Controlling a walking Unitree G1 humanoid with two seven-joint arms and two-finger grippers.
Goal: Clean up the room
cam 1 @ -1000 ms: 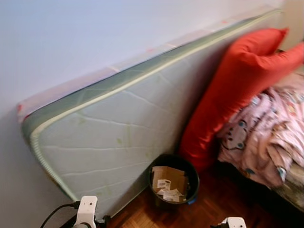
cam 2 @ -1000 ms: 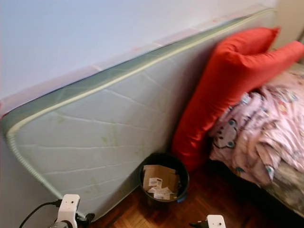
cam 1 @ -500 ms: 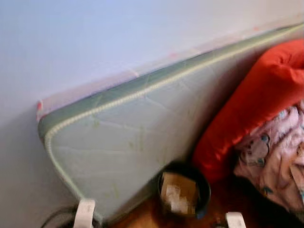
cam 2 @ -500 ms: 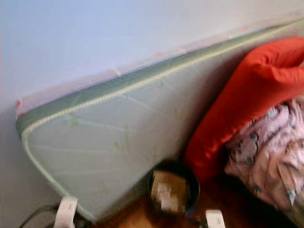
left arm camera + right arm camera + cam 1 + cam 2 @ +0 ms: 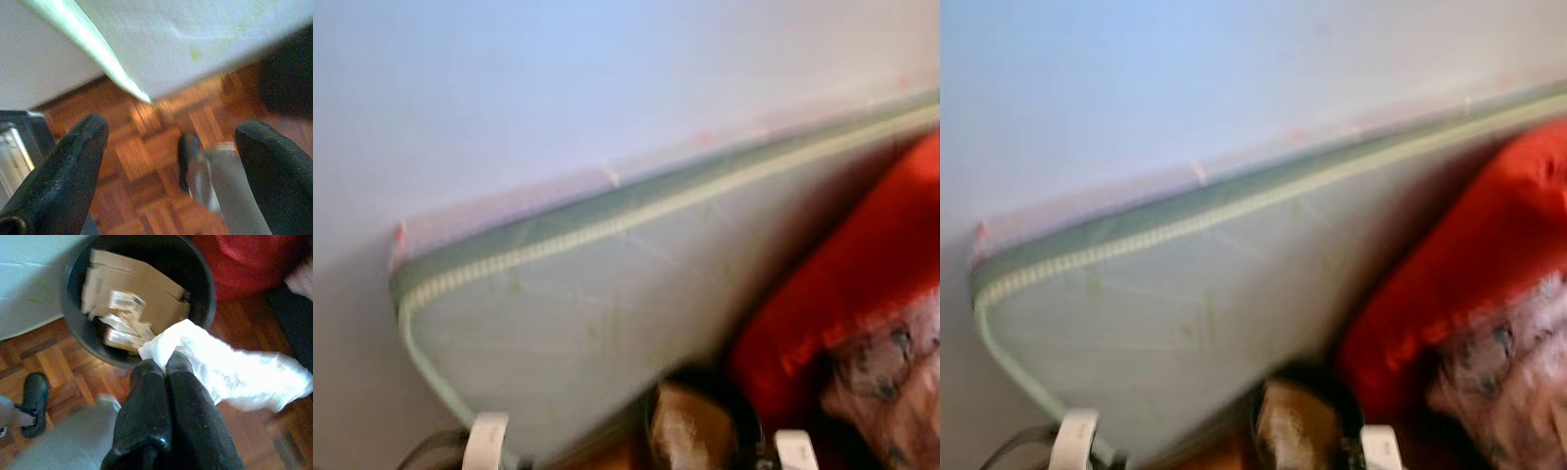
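- My left gripper (image 5: 171,161) is empty, its two black fingers (image 5: 63,171) standing wide apart over the wooden floor (image 5: 146,161), just beside the lower corner of the mattress (image 5: 578,313) that leans on the wall (image 5: 558,88). I judge it has no part in this step, so I leave it low and away from the mattress edge.
- The black bin (image 5: 195,269) stands on the floor between the mattress and the red pillow (image 5: 862,284). It holds already some cardboard pieces (image 5: 132,298).
- My right gripper (image 5: 166,364) has its fingers pressed together on a white crumpled paper (image 5: 230,367), and it hangs just at the near rim of the bin.
- Most of the paper hangs to the side of the rim, over the floor. I think I should bring the gripper more over the middle of the bin before I let go, otherwise the paper may fall beside it.
- The head views are blurred, so I would check the position in the right wrist view.
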